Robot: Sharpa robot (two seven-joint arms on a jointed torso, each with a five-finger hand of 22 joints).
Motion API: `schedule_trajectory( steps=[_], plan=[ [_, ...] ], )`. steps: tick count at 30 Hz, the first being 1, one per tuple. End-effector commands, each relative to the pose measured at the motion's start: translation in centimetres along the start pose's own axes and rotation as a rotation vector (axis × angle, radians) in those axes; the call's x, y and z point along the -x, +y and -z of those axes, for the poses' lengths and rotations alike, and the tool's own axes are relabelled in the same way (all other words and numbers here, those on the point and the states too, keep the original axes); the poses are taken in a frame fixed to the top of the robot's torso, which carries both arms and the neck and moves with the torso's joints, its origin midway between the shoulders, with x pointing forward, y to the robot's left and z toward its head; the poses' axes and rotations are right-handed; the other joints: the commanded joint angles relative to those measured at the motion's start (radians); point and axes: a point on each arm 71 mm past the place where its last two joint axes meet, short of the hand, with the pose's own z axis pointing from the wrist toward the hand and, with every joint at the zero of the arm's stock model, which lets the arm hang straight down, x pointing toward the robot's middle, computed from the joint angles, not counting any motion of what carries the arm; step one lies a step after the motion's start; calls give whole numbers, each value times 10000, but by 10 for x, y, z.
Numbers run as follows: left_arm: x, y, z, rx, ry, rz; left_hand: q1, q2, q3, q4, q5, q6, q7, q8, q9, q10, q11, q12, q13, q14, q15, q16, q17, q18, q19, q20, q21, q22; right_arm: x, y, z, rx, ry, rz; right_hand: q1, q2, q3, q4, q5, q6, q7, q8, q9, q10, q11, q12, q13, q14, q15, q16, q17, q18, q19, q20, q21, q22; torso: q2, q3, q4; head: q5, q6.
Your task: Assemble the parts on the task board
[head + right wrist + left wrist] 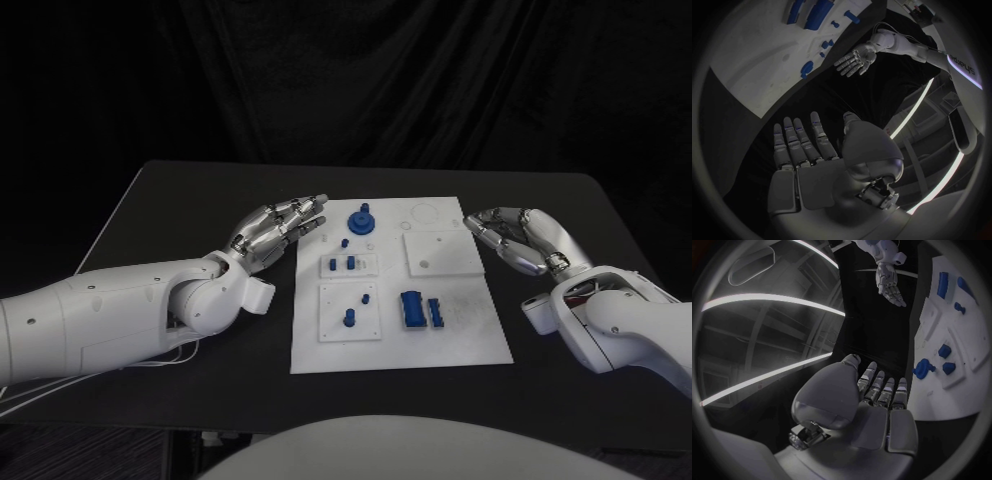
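Note:
The white task board (462,330) lies in the middle of the black table. Blue parts stand on it: a round knobbed piece (361,220) at the far end, small pegs (343,264) on a raised square, another peg (351,318) nearer me, and a block pair (421,309) at the near right. My left hand (274,232) hovers just left of the board's far corner, fingers straight and apart, holding nothing. My right hand (522,242) hangs off the board's right edge, fingers loosely spread, empty. The left wrist view shows the board (942,395) and blue parts (924,367); the right wrist view shows the board (748,65).
A blank raised white square (440,253) sits on the board's far right. Bare black table (188,210) surrounds the board on all sides; its edges drop off at far left and right. A black curtain hangs behind.

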Motion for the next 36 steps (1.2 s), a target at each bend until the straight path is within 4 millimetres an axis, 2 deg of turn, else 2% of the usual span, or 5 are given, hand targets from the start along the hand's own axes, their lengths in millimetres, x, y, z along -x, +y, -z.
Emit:
schedule_trajectory(
  steps=[1, 12, 13, 18, 36],
  plan=[
    [0, -4, -8, -874, 135, -6, -776, 199, -463, 131, -495, -461, -325, -178, -45, -561, -440, -590, -67, -214, 45, -275, -47, -7, -66, 158, -57, -49, -2, -1, -4, 527, 749, -2054, -151, 203, -329, 49, -483, -1136, -448, -803, -676, -1544, -267, -901, -865, -1754, -62, -676, -782, -204, -2317, 109, -227, -2700, -295, 51, -78, 88, 51],
    [3, 12, -29, -904, 282, -33, -2299, 884, -2295, 113, -3467, -1583, -1045, -526, -157, -1212, -1281, -1268, -171, -467, -48, -805, -142, 193, -199, 241, -87, -296, -5, -23, -9, 687, 1210, -3268, -733, 1074, -1759, 23, -1762, -3471, -1441, -2176, -2227, -3638, -1124, -1746, -2195, -4286, -522, -1306, -1894, -143, -2987, 103, -322, -3837, -912, 91, -325, 401, -33],
    [4, 16, -27, 23, 23, -244, -5903, 5, -1548, -778, -4078, -2555, -1597, -904, -543, -1460, -1427, -1816, -443, -557, -475, -1383, -262, -390, -524, -432, -301, -599, -2, -22, -10, 280, 817, -2145, -4269, 187, -703, -1128, -2423, -4580, -1410, -2614, -2949, -4413, -1757, -2270, -2795, -5182, -1375, -1779, -2180, -775, -3299, -1054, -423, -4538, -622, 85, -202, 321, -20],
    [2, 14, -30, 8, -179, -394, -7350, -322, -1295, -1104, -4383, -2998, -1597, -904, -543, -1460, -1427, -2063, -443, -557, -624, -1383, -262, -389, -524, -678, -301, -1309, -3, -18, -15, 221, 506, -2443, -7793, -1391, 727, -2168, -3490, -5641, -1410, -2614, -2949, -4413, -2781, -3158, -2795, -5182, -2663, -1779, -2180, -775, -3299, -2103, -423, -4538, -639, 104, -157, 224, 166],
    [-31, -18, -56, -177, -3272, -2083, -11052, -1213, 48, -2017, -5696, -4036, -1597, -904, -543, -1460, -1427, -3169, -443, -557, -1476, -1383, -262, -1306, -524, -1980, -301, -1309, -20, 23, -60, -1305, -2671, -6072, -10192, -1391, 727, -2901, -3490, -6389, -1410, -2614, -2949, -4413, -2781, -3158, -2795, -5182, -2663, -1779, -2180, -775, -3299, -2850, -423, -4538, -852, 335, 379, -949, 2405]
  ],
)
